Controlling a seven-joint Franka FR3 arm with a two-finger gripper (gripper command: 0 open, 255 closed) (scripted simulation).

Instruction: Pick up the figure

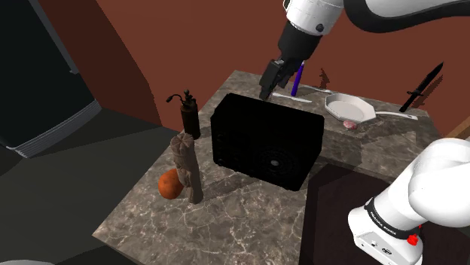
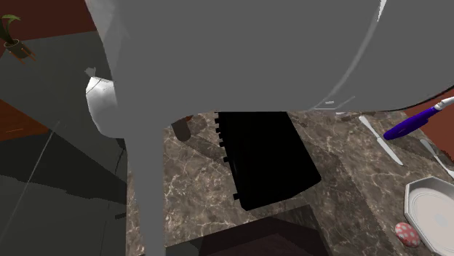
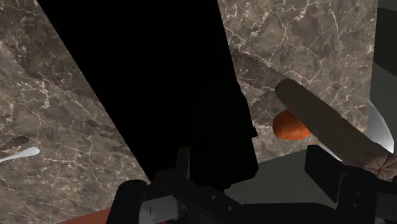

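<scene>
**A:** Shoulder view first. Where is the figure?

**B:** The tall brown carved figure [image 1: 186, 167] stands upright on the bench [image 1: 248, 222] at the frame's lower left. An orange ball [image 1: 170, 184] sits just beside it, and the left end of the black box [image 1: 265, 143] is near. A much smaller dark-red figurine [image 1: 325, 77] stands at the far edge, upper right. I take the brown one as the target, but that is my judgement.

**A:** And the claw?

**B:** The claw [image 1: 268, 81] hangs at upper middle, over the box's back edge and well apart from the brown figure. Its fingers are a little apart with nothing between them.

**A:** The second exterior view?

**B:** The grey arm [image 2: 255, 51] covers most of the upper frame. Below it, at centre, is the black box [image 2: 269, 156] on the bench [image 2: 189, 193]. A purple-handled tool [image 2: 411, 124] and a white plate [image 2: 436, 211] lie at the right. I cannot make out the figure for sure here.

**A:** The wrist view?

**B:** The claw [image 3: 254, 172] is spread and empty. The figure [image 3: 331, 124] lies beyond the right-hand finger, with the orange ball [image 3: 289, 125] touching or just beside it. The black box [image 3: 165, 83] lies straight ahead of the claw.

**A:** So how far along?

**B:** Early, I would say. Nothing is gripped, so the approach, the grip and the lift are all left to do.
</scene>
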